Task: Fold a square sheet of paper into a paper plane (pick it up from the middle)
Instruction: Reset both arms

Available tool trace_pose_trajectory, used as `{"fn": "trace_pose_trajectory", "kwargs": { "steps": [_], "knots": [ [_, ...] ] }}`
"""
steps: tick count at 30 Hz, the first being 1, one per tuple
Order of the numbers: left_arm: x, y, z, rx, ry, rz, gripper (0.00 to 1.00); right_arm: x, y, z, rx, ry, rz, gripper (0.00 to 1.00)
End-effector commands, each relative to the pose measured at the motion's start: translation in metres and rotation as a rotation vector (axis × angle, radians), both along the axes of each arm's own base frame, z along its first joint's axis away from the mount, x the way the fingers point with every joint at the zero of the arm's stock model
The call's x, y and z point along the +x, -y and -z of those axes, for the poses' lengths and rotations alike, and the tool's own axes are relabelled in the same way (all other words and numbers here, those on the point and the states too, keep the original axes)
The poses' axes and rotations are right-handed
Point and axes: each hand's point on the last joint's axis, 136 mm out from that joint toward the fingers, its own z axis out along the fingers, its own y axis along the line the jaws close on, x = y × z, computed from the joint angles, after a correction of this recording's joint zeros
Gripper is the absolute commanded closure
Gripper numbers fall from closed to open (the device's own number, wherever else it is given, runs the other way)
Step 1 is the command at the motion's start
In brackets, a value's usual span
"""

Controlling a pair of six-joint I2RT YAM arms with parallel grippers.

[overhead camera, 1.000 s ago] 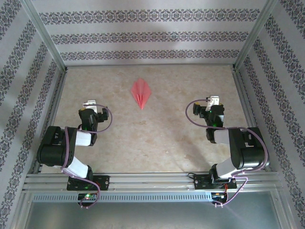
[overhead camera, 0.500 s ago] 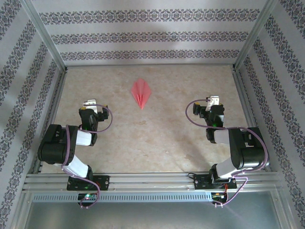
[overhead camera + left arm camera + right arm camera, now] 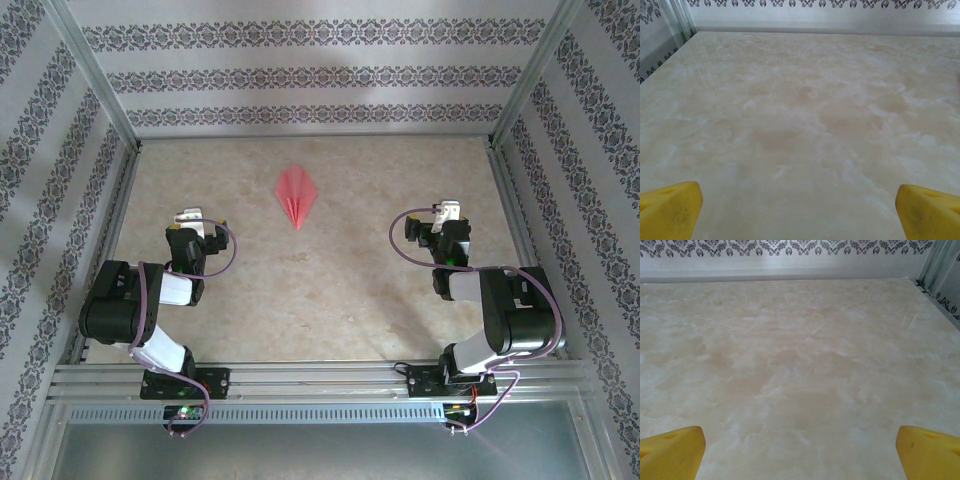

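Observation:
The square sheet of paper lies folded into a salmon-pink paper plane (image 3: pixel 297 195), flat on the marble-patterned table (image 3: pixel 320 290) left of centre towards the back, its point facing the near side. My left gripper (image 3: pixel 190 218) rests low, well to the near left of the plane, and is open. In the left wrist view its yellow fingertips (image 3: pixel 670 212) stand wide apart with bare table between them. My right gripper (image 3: pixel 448 212) sits far to the plane's right, also open. Its yellow fingertips (image 3: pixel 927 452) frame bare table too. Neither gripper touches the paper.
Patterned walls on aluminium posts (image 3: pixel 95 80) close off the table at the back and both sides. An aluminium rail (image 3: pixel 320 380) carries both arm bases at the near edge. The folded arms take up the near left and near right corners.
The left arm has shifted very slightly. The plane and the right arm have not moved.

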Motion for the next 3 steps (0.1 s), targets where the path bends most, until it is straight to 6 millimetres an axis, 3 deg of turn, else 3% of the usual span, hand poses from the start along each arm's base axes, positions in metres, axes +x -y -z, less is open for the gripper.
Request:
{"fn": "trace_pose_trajectory", "kwargs": {
  "steps": [1, 3],
  "knots": [
    [0.0046, -0.0021, -0.0052, 0.012, 0.017, 0.002, 0.01, 0.0045, 0.0004, -0.0090, -0.004, 0.036, -0.011, 0.02],
    [0.0045, -0.0015, -0.0051, 0.010, 0.020, 0.005, 0.01, 0.0045, 0.0006, -0.0085, -0.005, 0.035, -0.011, 0.02]
  ]
}}
